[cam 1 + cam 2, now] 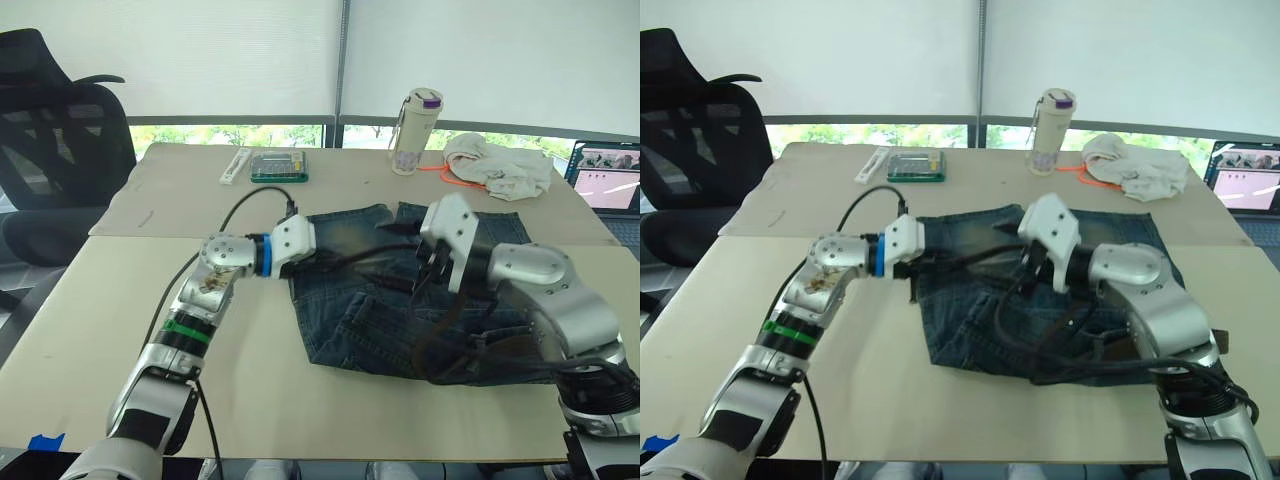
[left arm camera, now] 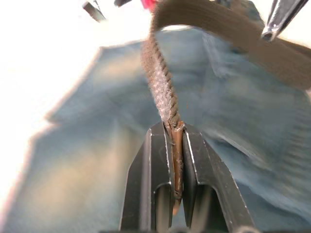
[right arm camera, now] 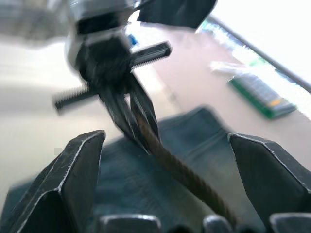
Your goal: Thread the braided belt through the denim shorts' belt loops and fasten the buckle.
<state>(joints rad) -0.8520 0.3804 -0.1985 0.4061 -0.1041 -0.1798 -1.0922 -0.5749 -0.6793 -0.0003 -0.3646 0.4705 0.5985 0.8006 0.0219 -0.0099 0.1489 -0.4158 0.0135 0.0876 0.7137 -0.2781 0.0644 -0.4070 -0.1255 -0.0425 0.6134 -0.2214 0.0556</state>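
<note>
Your left gripper [image 2: 176,145] is clamped on the braided belt [image 2: 160,82], holding it just above the denim shorts [image 1: 400,300] spread on the table [image 1: 120,330]. Your right gripper [image 3: 165,165] faces it with fingers wide apart, the strap apparently running between them, unheld.

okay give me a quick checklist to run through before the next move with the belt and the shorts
1. Left gripper clamped on the dark brown braided belt: ok.
2. Right gripper open, with the strap running between its fingers, ready to take it: ok.
3. Faded blue denim shorts lying flat on the beige table: ok.
4. A belt loop lined up with the strap's end: cannot tell.
5. Silver buckle located: cannot tell.
6. Belt threaded through any loop yet: cannot tell.
</note>
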